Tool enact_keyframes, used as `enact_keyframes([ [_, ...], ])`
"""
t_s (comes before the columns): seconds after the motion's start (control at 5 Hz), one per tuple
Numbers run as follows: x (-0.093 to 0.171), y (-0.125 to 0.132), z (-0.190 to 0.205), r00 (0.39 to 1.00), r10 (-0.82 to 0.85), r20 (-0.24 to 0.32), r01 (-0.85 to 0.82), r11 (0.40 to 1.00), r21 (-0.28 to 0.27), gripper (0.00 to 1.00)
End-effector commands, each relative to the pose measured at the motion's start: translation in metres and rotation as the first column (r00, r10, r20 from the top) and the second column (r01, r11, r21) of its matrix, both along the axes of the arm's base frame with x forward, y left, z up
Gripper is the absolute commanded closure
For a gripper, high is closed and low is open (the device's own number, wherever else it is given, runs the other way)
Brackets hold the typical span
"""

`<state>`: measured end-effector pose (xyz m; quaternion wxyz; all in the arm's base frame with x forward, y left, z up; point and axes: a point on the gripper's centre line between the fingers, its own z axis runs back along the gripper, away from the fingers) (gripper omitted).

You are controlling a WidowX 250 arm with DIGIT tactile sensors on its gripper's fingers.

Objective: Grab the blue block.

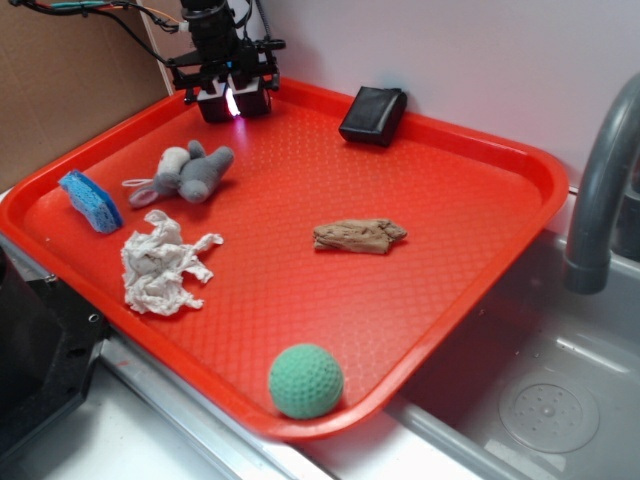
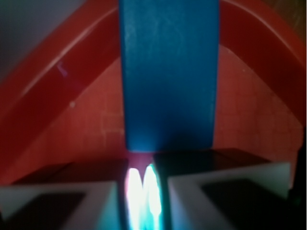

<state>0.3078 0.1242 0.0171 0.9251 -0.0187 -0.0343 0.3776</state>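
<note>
Here, blue block [image 2: 168, 76] lengthwise, away from tool [image 2: 142, 191].

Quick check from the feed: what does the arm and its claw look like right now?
The arm is black, with black and orange cables trailing off behind it. The claw has white-edged, dark-faced fingers, and a bright white-cyan glow shows in the narrow gap between them.

Arm: reaches down at the tray's far-left corner, wrist vertical.
Gripper [image 1: 233, 103]: low over the surface, pointing downward.
Jaws: nearly together, narrow lit gap between them.
</note>
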Motion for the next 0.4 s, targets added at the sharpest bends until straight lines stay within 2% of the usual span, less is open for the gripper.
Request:
enact_keyframes([
  [0.0,-0.0040,0.0256,0.0491,0.987,0.052,0.154,-0.054,0.998,0.011,0.00],
  [0.2,0.0045,0.0284,0.0462,0.982,0.071,0.175,-0.075,0.997,0.013,0.00],
])
